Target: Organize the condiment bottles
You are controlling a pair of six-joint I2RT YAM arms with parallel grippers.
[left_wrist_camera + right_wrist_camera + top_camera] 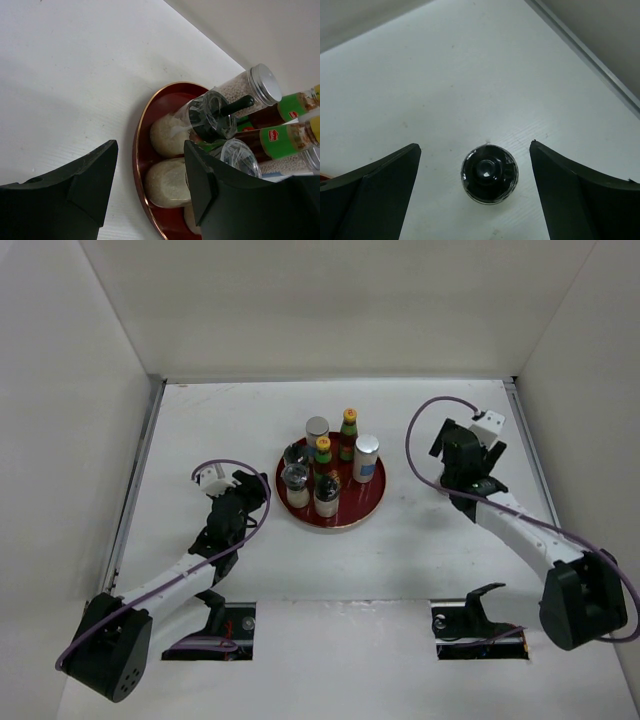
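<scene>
Right wrist view looks straight down on one small glass jar with a dark cap [489,174]. It stands upright on the white table [470,75], off the red round tray [362,504] and well apart from it on the tray's right side. The right pincer [473,146] hangs over this jar with its two black fingers [380,190] spread wide, one on each side. They do not touch the jar, so the pincer has hold of nothing. I think it is lined up this way so it can drop down, close on the jar and bring it to the tray. On the tray stand two slim brown bottles with yellow caps [349,432], two clear tubes with silver caps [367,455] and three squat glass jars with dark caps [296,478]. They are packed close together, most likely so they all fit inside the rim. The left pincer [150,145] sits just beside the tray's left edge with its fingers a little way apart and nothing between them. It seems to be waiting out of the way. The slim bottles wear green labels with a small red badge [274,135], but the writing is too small to read.
</scene>
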